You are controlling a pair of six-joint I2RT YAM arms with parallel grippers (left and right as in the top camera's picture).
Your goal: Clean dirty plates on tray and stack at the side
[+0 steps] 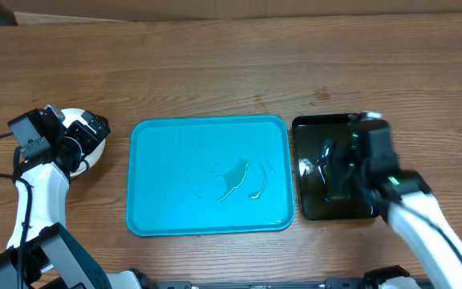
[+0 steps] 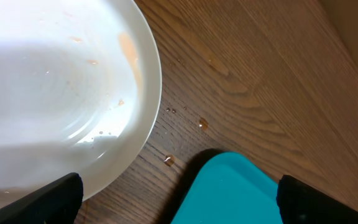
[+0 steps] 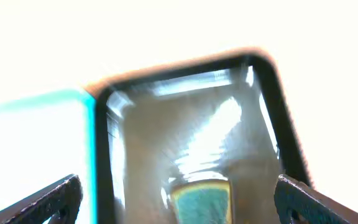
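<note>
The turquoise tray (image 1: 159, 177) lies in the middle of the table with no plates on it, only a puddle of water (image 1: 235, 181). A white plate (image 1: 95, 152) sits on the table left of the tray, mostly hidden under my left gripper (image 1: 83, 136). In the left wrist view the plate (image 2: 55, 93) shows faint orange smears near its rim, and the tray corner (image 2: 229, 193) lies beside it. My left gripper (image 2: 179, 199) is open and empty above the gap between them. I cannot tell how many plates are stacked there. My right gripper (image 1: 339, 164) is open.
A glossy black tray (image 1: 311, 132) stands right of the turquoise tray, under my right arm. In the blurred right wrist view my right gripper (image 3: 179, 199) hangs open over a yellow-edged teal sponge (image 3: 201, 199) in the black tray (image 3: 104, 155). Water drops (image 2: 202, 124) lie on the wood.
</note>
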